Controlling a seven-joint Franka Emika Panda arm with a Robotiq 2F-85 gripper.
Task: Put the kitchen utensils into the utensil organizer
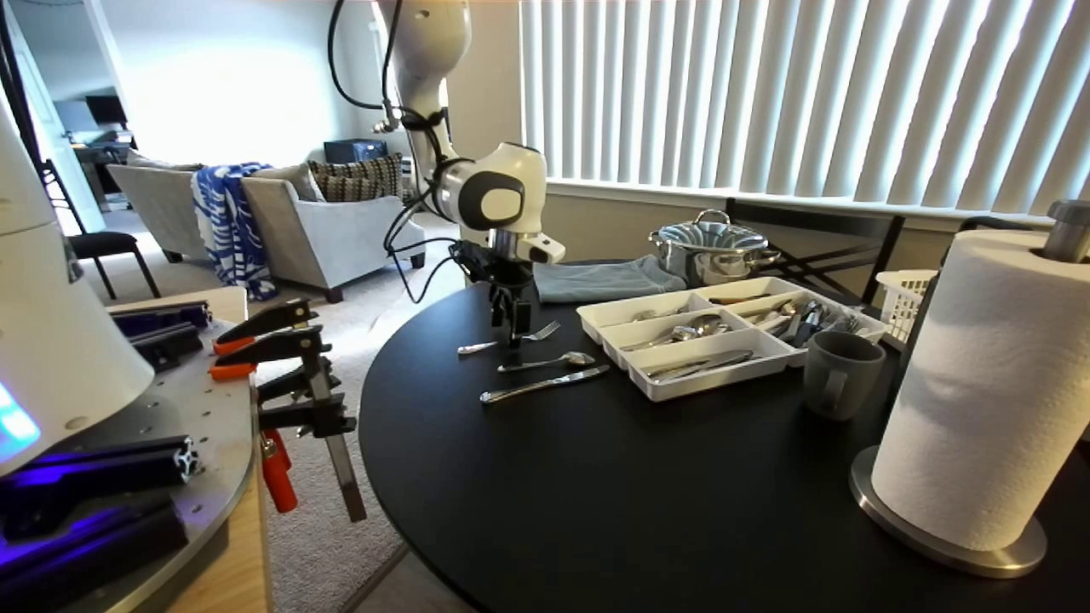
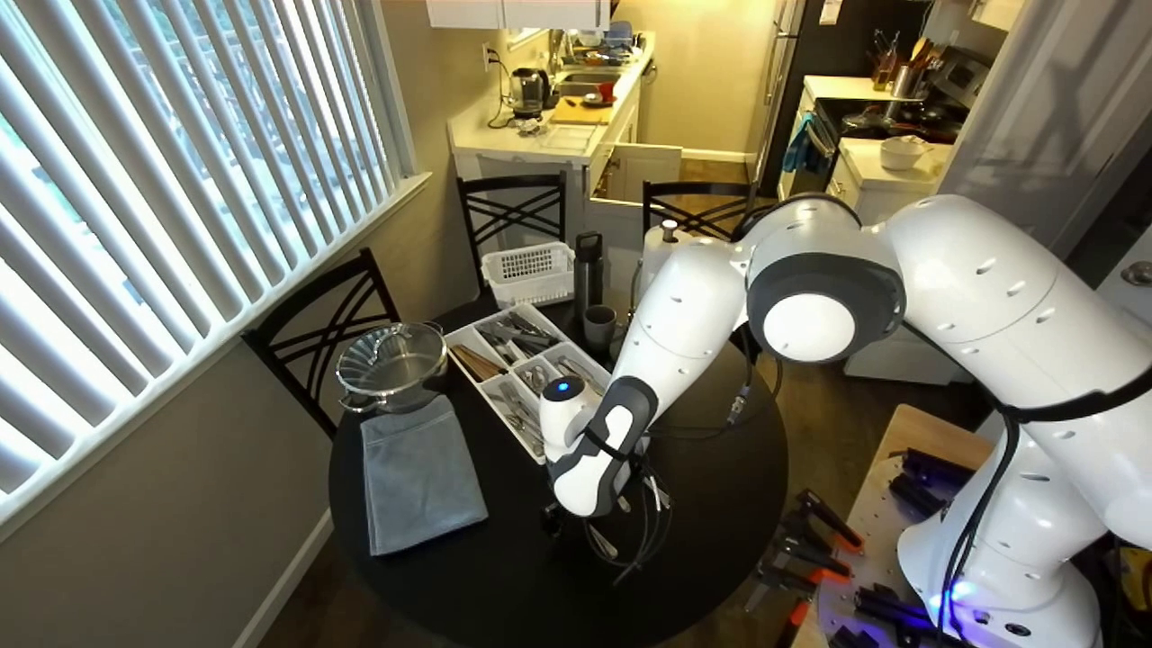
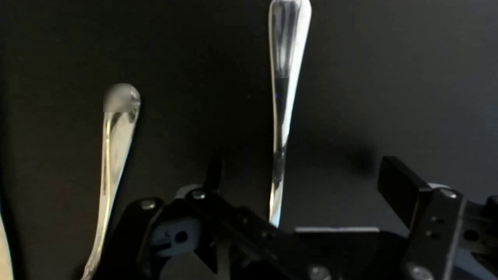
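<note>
Arm (image 2: 810,315) bent over tbl (image 1: 613,494), gripper (image 3: 301,171) aimed straight down, jaws spread w/ fork (image 3: 281,116) handle btwn, gap each side. Fork lies next to spoon (image 1: 575,359) & knife (image 1: 545,385), near organizer (image 1: 724,375).

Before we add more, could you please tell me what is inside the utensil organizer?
The utensil organizer holds silver cutlery, slim brown pieces and dark utensils; anything beneath them is covered.
</note>
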